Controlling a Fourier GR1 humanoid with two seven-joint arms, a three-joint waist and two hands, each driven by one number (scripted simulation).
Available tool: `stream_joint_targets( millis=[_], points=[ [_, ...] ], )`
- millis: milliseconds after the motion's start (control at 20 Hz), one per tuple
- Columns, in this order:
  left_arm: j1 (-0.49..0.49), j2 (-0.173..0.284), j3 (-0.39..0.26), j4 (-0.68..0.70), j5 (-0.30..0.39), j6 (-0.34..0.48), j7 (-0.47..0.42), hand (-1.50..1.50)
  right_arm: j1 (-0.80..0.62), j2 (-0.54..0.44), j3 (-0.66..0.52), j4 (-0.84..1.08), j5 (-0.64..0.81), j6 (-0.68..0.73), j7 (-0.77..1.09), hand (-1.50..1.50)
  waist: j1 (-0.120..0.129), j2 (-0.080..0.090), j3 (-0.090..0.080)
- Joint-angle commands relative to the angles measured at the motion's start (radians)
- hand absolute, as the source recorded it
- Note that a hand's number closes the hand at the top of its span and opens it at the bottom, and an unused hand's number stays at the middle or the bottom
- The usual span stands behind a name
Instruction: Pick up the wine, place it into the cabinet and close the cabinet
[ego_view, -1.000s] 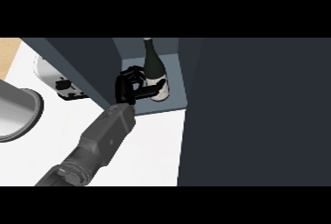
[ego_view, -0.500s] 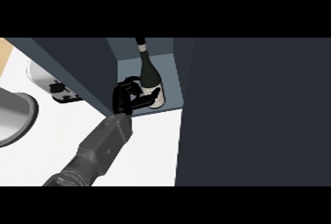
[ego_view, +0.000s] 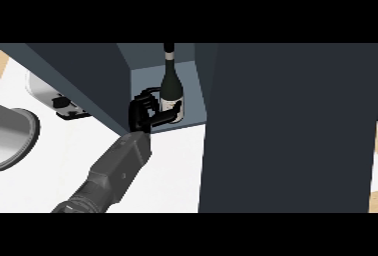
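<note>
- Since earlier frame: wine bottle (ego_view: 172, 90) held in about the same place in the cabinet (ego_view: 284, 125), now upright at 12 o'clock.
- Left hand (ego_view: 148, 112) curled round its base; right hand unseen.
- Risk: withdrawal snagging, toppling bottle.

Even flat light; dark cabinet (ego_view: 288, 125), bright counter (ego_view: 173, 165).

A kitchen: a white counter (ego_view: 177, 165) carries a dark cabinet (ego_view: 288, 125), with a steel pot (ego_view: 11, 137) at nine o'clock.
</note>
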Motion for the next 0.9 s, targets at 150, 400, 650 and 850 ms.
stream_joint_targets(
  millis=[150, 400, 650, 850],
  points=[
    [-0.055, 0.000, -0.036, -0.034, 0.040, 0.076, 0.055, 1.50, 0.000, -0.001, -0.036, 0.006, -0.037, 0.001, -0.003, -1.50, -0.011, -0.001, 0.001],
    [-0.083, 0.000, -0.050, -0.040, 0.057, 0.087, 0.045, 1.50, 0.018, -0.010, -0.047, 0.007, -0.024, 0.014, -0.020, -1.50, 0.007, 0.001, 0.001],
    [-0.140, 0.000, -0.055, -0.033, 0.077, 0.121, 0.080, 1.50, 0.027, -0.009, -0.051, 0.006, -0.030, 0.012, -0.016, -1.50, 0.014, 0.001, 0.002],
    [-0.204, 0.000, -0.048, -0.011, 0.083, 0.162, 0.104, 1.50, 0.041, -0.016, -0.064, -0.016, -0.060, 0.023, -0.008, -1.50, 0.010, 0.005, 0.003]
  ],
)
